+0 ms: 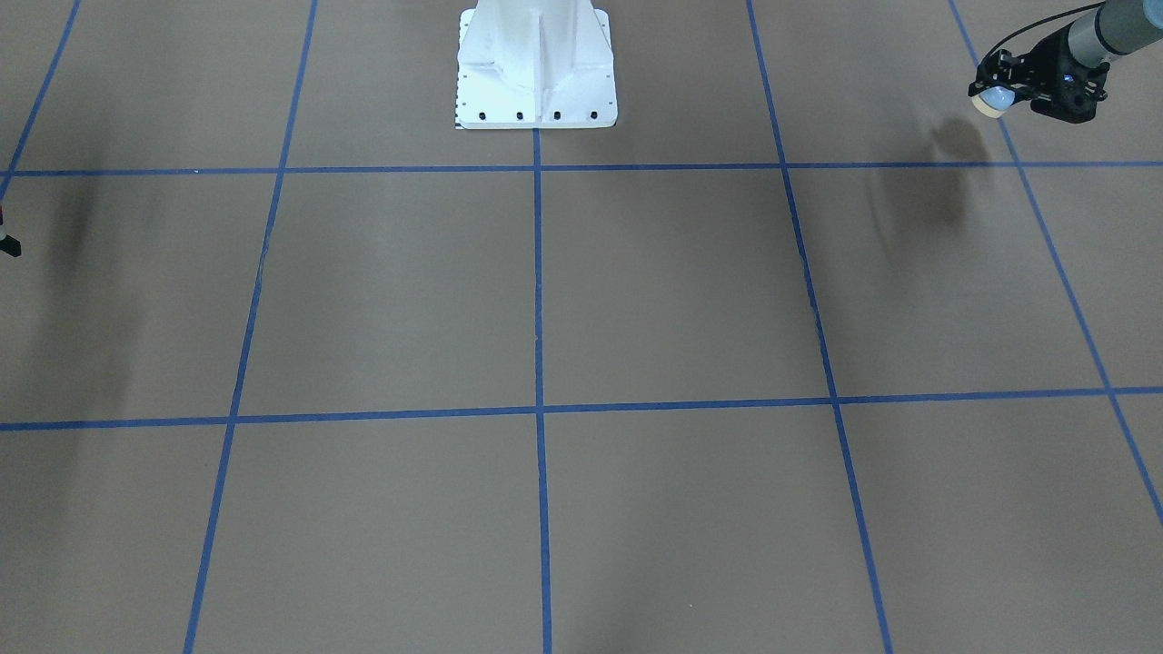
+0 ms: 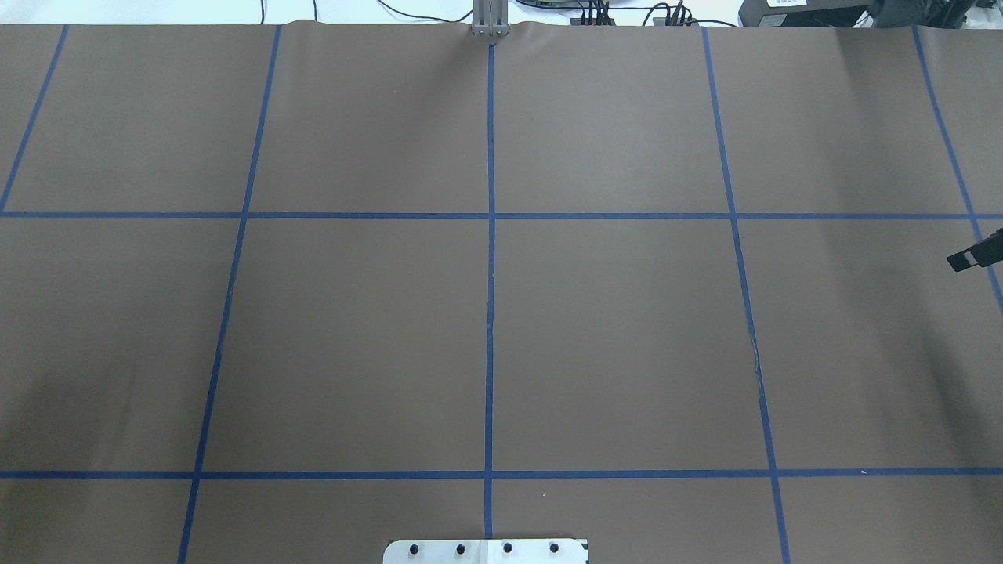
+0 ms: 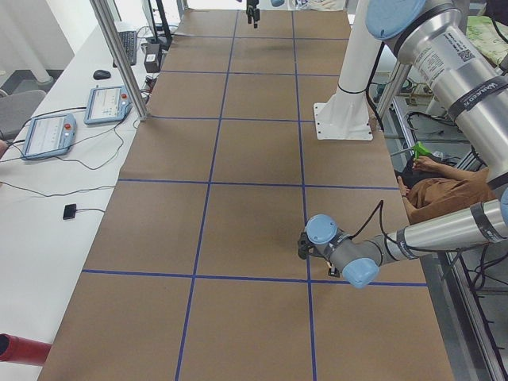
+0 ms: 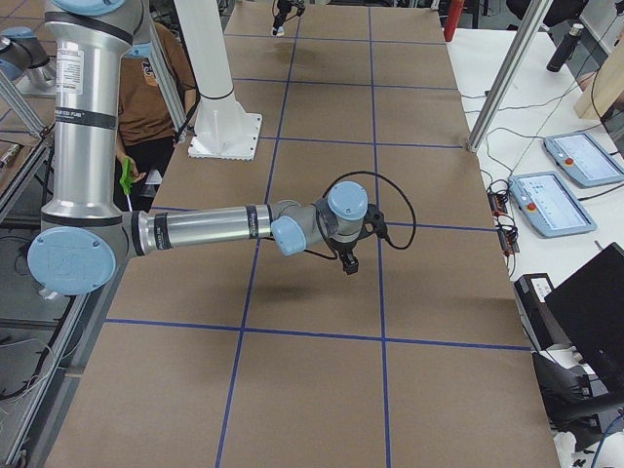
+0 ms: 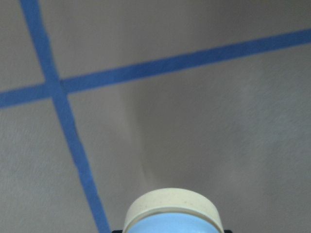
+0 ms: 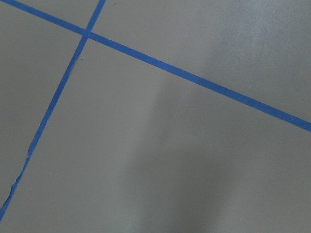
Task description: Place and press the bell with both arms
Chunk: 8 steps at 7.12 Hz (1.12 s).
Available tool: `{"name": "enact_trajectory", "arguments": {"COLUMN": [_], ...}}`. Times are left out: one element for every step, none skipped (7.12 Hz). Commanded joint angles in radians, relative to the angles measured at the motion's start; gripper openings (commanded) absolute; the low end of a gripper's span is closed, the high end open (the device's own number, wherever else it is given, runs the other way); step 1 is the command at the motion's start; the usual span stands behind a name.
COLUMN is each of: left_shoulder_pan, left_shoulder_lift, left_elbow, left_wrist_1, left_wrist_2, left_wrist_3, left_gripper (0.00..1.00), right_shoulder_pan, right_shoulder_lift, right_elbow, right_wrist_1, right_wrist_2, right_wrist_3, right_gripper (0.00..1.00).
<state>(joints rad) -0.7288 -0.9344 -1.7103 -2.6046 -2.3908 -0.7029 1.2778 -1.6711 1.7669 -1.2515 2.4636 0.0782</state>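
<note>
My left gripper (image 1: 998,95) is shut on the bell (image 1: 995,100), a light-blue dome with a cream base, and holds it tilted above the brown table at its left end, near the robot's side. The left wrist view shows the bell (image 5: 172,213) at its bottom edge, cream base toward the table. My right gripper (image 2: 972,258) hangs above the table's right end. Only its dark tip shows at the overhead view's edge. In the exterior right view it (image 4: 349,261) points down, fingers apart, holding nothing.
The brown table cover (image 2: 611,329) carries a grid of blue tape lines. The white bolted pedestal (image 1: 536,73) stands at the robot's side, middle. Tablets (image 3: 48,131) and cables lie on the white bench beyond the far edge. A person (image 3: 436,190) sits behind the robot.
</note>
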Motion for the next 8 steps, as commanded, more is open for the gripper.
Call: {"name": "enact_trajectory", "arguments": {"left_shoulder_pan": [-0.058, -0.092, -0.106, -0.118, -0.144, -0.162, -0.165, -0.188], "left_shoulder_lift": [-0.049, -0.105, -0.151, -0.228, -0.310, -0.366, -0.409, -0.491], "left_elbow": [-0.058, -0.058, -0.058, -0.060, -0.066, -0.072, -0.093, -0.133], "left_wrist_1": [0.000, 0.001, 0.003, 0.038, 0.123, 0.191, 0.257, 0.387], "left_wrist_2": [0.067, 0.070, 0.077, 0.081, 0.079, 0.079, 0.076, 0.076], "left_wrist_3": [0.013, 0.029, 0.031, 0.031, 0.031, 0.031, 0.031, 0.031], "left_gripper": [0.10, 0.10, 0.10, 0.10, 0.10, 0.10, 0.10, 0.10], "right_shoulder_pan": [-0.002, -0.002, -0.002, -0.003, -0.008, -0.012, -0.014, -0.014], "right_shoulder_lift": [0.001, 0.001, 0.002, 0.004, 0.005, 0.008, 0.019, 0.042], "right_elbow": [-0.010, -0.011, -0.011, -0.011, -0.011, -0.018, -0.042, -0.072], "right_wrist_1": [0.000, 0.000, 0.001, 0.001, 0.001, 0.000, 0.001, 0.001], "right_wrist_2": [0.002, 0.000, 0.000, -0.002, -0.005, -0.008, -0.006, -0.006], "right_wrist_3": [0.000, 0.000, 0.000, -0.003, -0.003, -0.003, -0.003, -0.003], "right_gripper": [1.00, 1.00, 1.00, 1.00, 1.00, 1.00, 1.00, 1.00]}}
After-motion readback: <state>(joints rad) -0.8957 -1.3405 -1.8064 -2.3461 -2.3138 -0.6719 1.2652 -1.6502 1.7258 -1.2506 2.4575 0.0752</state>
